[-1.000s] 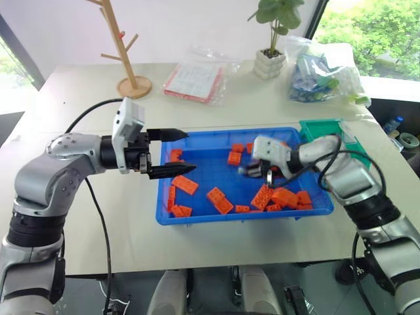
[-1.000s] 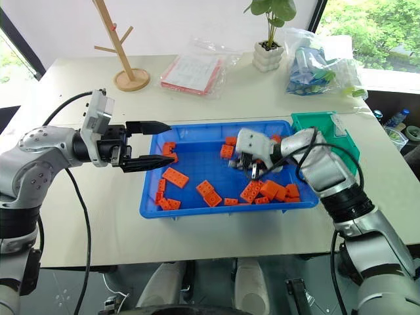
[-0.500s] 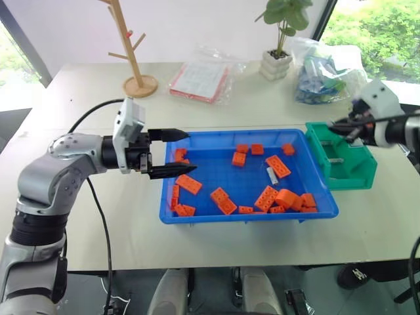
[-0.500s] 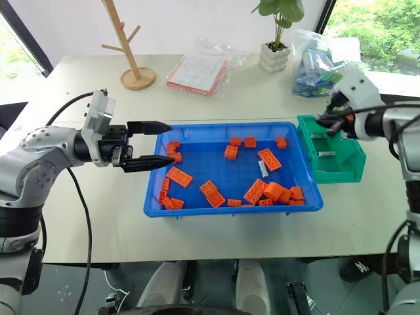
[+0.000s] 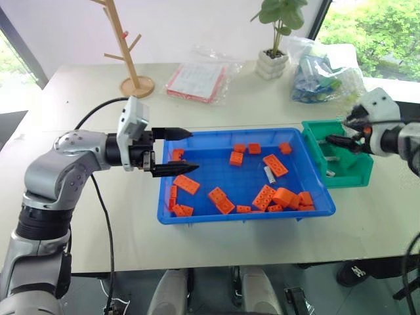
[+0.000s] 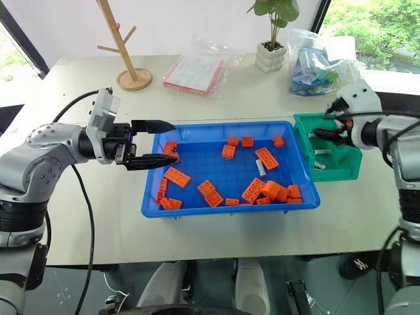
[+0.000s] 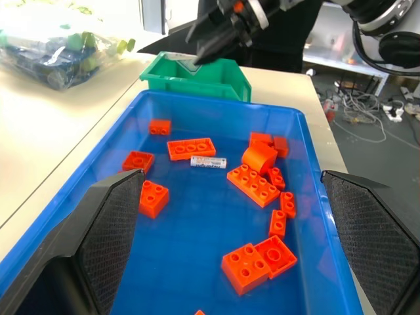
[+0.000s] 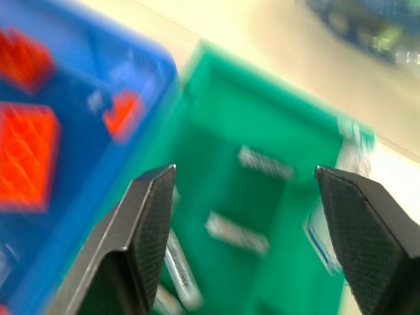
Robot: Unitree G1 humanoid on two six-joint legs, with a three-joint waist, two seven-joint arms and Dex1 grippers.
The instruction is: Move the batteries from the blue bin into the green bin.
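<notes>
A pale tabletop (image 5: 98, 223) stands by bright windows, with a wooden branching stand (image 5: 128, 56), a clear packet of papers (image 5: 197, 79), a potted plant (image 5: 275, 39) and a bag of mixed items (image 5: 321, 72) set along its far side. In the middle lies the blue bin (image 5: 246, 213), scattered with orange bricks (image 5: 274, 165), and among them one battery (image 5: 268, 174) lies just beside a long brick toward the bin's right half; the left wrist view shows the same battery (image 7: 209, 161) flat on the blue floor. The green bin (image 5: 361, 176) sits touching or just beside the blue bin's right end. Inside it the right wrist view shows several small silver cylinders (image 8: 236, 233) lying on the green floor, blurred, so their exact number is hard to tell. The right gripper (image 5: 342, 131) hangs over the green bin with its two black fingers spread wide apart and nothing between them. The left gripper (image 5: 176, 151) is held level over the blue bin's left rim, pointing toward the right, its fingers likewise parted and empty, well apart from the battery. In the left wrist view the right gripper (image 7: 216, 36) shows as a dark shape above the green bin's far edge.
</notes>
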